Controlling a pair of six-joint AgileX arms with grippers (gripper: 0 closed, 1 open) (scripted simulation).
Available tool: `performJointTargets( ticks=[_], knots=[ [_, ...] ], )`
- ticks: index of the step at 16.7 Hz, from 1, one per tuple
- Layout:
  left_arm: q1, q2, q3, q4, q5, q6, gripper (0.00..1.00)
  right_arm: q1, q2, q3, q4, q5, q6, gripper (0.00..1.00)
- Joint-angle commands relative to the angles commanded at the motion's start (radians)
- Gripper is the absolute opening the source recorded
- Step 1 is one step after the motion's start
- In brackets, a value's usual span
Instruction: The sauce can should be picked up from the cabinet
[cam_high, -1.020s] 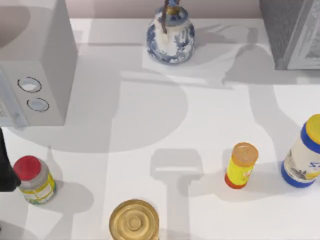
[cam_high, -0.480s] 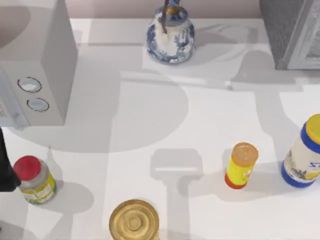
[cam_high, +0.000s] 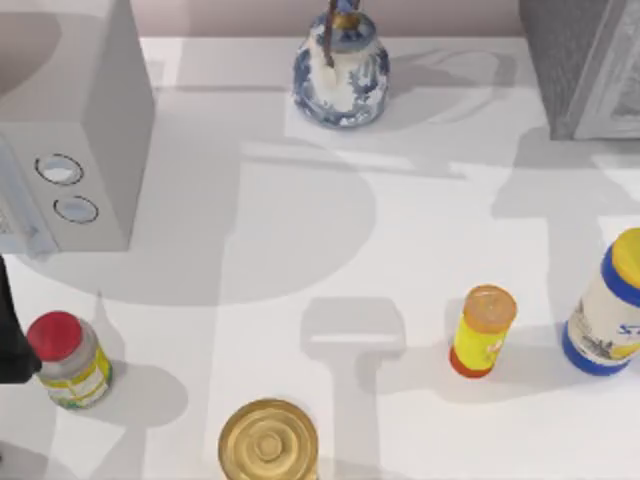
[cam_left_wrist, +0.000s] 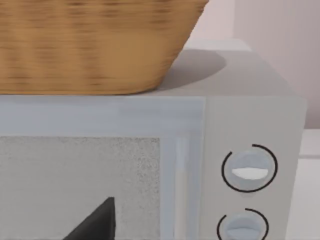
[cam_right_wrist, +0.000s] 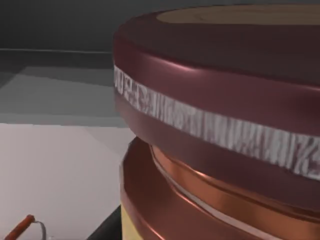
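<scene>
Sauce can sits very close before my right wrist camera: glossy maroon lid with a pale ribbed band, coppery rim below, dark grey surfaces behind it. Whether my right tool is open or closed on it, I cannot tell. The cabinet stands at the desk's far right corner. My left arm is parked at the left edge, beside the red-capped jar and facing the pale box with two dials, which carries a woven basket; its tool's state I cannot tell.
</scene>
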Motion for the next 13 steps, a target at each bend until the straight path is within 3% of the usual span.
performJointTargets(
  ticks=[13],
  knots=[
    [0.0, 0.0, 0.0, 0.0, 0.0, 0.0, 1.0, -0.412, -0.818, -1.291, 0.502, -0.423, 0.003, 0.0]
  ],
)
